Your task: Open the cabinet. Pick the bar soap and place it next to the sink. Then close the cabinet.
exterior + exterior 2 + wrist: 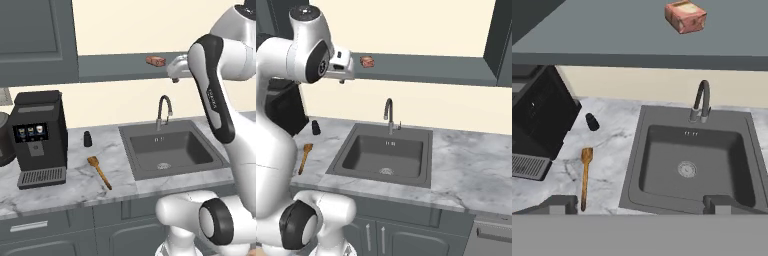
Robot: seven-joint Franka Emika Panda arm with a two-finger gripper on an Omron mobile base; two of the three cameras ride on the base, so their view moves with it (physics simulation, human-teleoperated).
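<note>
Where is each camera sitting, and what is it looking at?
Left base view: behind the arm's left, facing the sink and coffee machine; white arm at right.
Right base view: behind its right, facing the same sink; arm at left.
Hand view: on the hand, looking down at the sink, fingertips at the bottom.
All three share the bar soap on the cabinet shelf.

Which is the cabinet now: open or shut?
Open: the cabinet shows its cream back and bare shelf, where the bar soap lies uncovered.

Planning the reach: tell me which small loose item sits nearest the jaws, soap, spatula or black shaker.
The soap, on the cabinet shelf level with the gripper. The spatula and shaker lie far below on the counter.
</note>
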